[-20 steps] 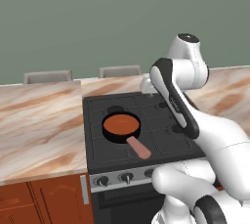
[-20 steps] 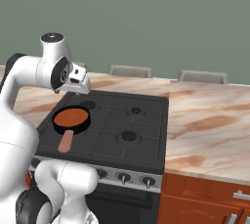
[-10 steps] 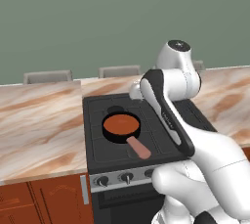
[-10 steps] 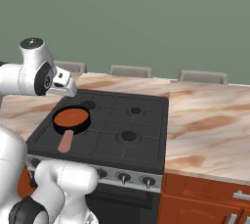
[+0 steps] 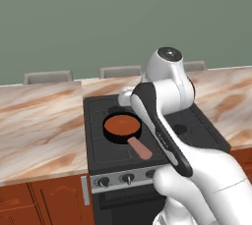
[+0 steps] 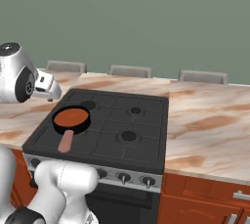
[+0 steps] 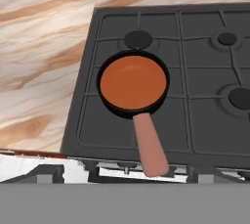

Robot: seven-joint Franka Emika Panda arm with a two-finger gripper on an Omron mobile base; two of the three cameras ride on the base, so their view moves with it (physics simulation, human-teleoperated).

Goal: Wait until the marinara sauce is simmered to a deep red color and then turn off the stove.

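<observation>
Countertop: marbled tan stone (image 6: 210,120) flanking the large black square stove (image 6: 122,125).
Arm: has swung further left, hand now above the stove's left edge.
Sauce: orange-brown marinara sauce (image 7: 133,81) in the small black pan (image 7: 108,103), front-left grate; not deep red, waiting continues.
Gripper: white two-finger gripper (image 6: 49,90), jaws apart, empty.

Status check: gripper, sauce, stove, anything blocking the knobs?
Gripper open, empty, held above the stove. Marinara sauce orange-brown, not deep red. Knobs untouched, nothing in the way.

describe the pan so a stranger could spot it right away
Find the black stove set in the marbled countertop. On its front left burner sits a small black pan filled with orange-brown marinara sauce. Its pinkish-tan handle points toward the knobs.
</observation>
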